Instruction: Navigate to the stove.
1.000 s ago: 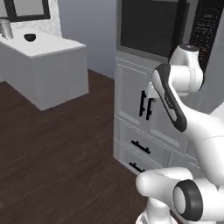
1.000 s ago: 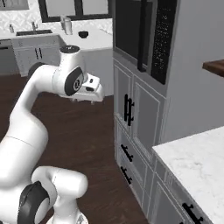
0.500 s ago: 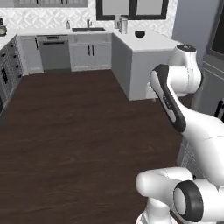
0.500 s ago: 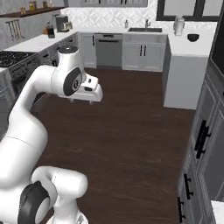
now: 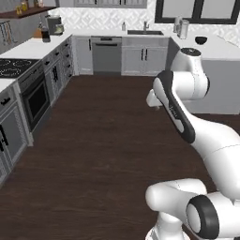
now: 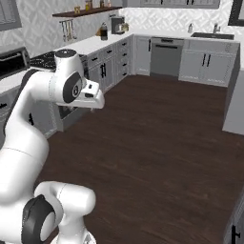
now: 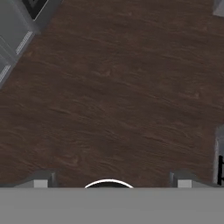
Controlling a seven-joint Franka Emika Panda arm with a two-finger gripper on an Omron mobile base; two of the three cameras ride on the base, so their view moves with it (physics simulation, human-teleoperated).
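Stove (image 5: 14, 68) has come into sight on the left of the left base view, its black glass cooktop set into the white tabletop (image 5: 35, 47) with the dark oven window (image 5: 35, 101) below it; a second ago both base views faced tall cabinets and a built-in microwave, and half a second ago the far sink wall, so the whole picture has swung, meaning the base has turned, not the kitchen. In the right base view the stove (image 6: 45, 59) sits just behind the arm's upper joint and is partly hidden by it. Dark wood floor (image 5: 93, 150) lies open between robot and stove, so the remaining job looks like finishing the turn leftward and driving forward. The gripper (image 7: 109, 181) points down at the floor; its fingers (image 7: 41, 180) appear spread, though little of them shows.
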